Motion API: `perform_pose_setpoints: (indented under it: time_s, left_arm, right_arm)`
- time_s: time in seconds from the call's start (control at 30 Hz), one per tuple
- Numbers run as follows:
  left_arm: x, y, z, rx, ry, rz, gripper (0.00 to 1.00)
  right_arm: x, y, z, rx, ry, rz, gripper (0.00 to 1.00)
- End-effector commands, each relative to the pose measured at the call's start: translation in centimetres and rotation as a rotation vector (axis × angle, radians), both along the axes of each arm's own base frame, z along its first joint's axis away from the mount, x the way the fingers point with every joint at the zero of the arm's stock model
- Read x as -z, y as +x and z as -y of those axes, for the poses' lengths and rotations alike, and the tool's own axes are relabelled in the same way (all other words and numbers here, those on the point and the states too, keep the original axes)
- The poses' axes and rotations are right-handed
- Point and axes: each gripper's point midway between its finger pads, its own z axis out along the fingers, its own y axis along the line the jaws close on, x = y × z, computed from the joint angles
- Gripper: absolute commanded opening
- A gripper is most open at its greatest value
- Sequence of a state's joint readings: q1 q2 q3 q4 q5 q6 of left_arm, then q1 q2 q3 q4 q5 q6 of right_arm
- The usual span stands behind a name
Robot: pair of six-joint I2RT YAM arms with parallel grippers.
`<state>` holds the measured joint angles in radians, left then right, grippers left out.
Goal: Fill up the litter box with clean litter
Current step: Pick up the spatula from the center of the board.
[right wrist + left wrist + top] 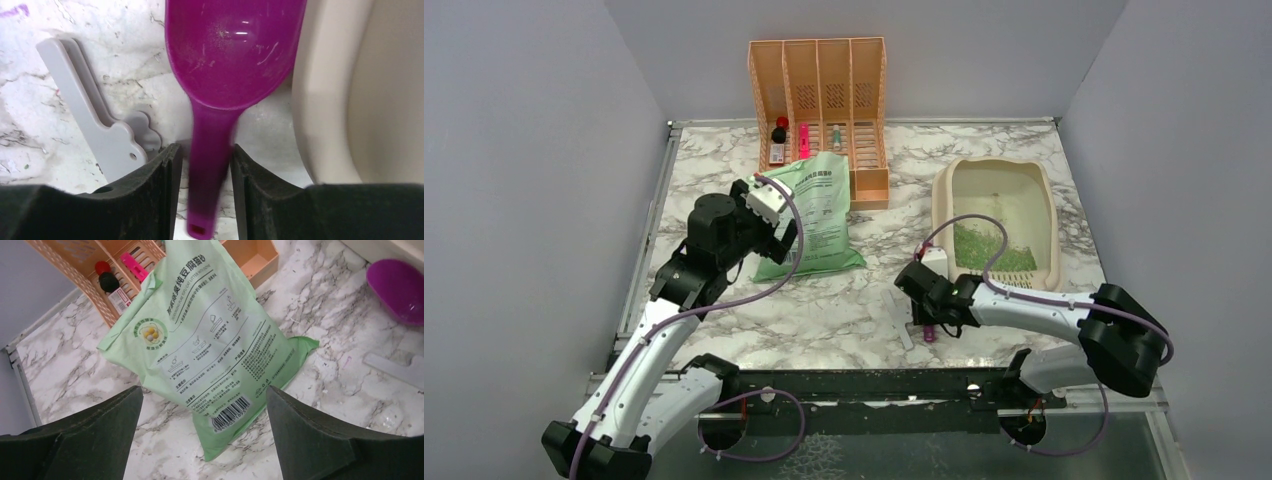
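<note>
Some clean litter [984, 245] is lying loose in the litter box [1051, 220] at the right rear of the desk [844, 310]. Such light granules are probably going to spill (no pinching them), so I am judging the handle of the stiff, slick scoop [232, 55] the place to grip. The right hand [206, 150] is straddling that handle, clamped or not I cannot tell, while the left hand [204, 390] is hanging released above the soft bag [200, 330].

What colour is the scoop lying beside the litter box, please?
The scoop is a purple-magenta; the right wrist view shows it best.
</note>
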<state>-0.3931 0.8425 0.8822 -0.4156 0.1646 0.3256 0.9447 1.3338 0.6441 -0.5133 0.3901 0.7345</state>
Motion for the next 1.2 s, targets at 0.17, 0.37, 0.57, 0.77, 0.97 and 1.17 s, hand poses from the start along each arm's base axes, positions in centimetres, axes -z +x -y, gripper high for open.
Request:
perform_pose_setpoints:
  time_s: [0.17,0.37,0.57,0.77,0.97,1.17]
  left_arm:
    - [-3.7,1.8,-2.3,-0.289,-0.203,0.026,0.99]
    - [-4.3,2.4,-3.0,-0.389,-0.274,0.006,0.99]
    - [-4.6,2.7,-2.5,-0.405,-0.32,-0.034,0.99]
    - [-5.3,2.6,0.9,-0.271,-0.398,-0.125,0.99]
    - [-7.4,0.5,5.8,0.023,-0.459,-0.218,0.99]
    - [-8.7,-2.1,7.8,0.202,-0.486,-0.273,0.97]
  right_arm:
    - [-0.3,0.9,0.1,0.038,-0.034,0.068,0.21]
    - [-4.7,1.6,-1.8,0.001,0.113,0.137,0.1]
    - [-9.4,1.8,-4.5,-0.13,0.283,0.223,0.06]
    - [-14.7,0.6,-9.0,-0.546,0.468,0.388,0.01]
    - [-16.8,0.1,-9.7,-0.855,0.39,0.557,0.01]
    - [-16.6,2.3,-9.0,-0.952,0.147,0.574,0.01]
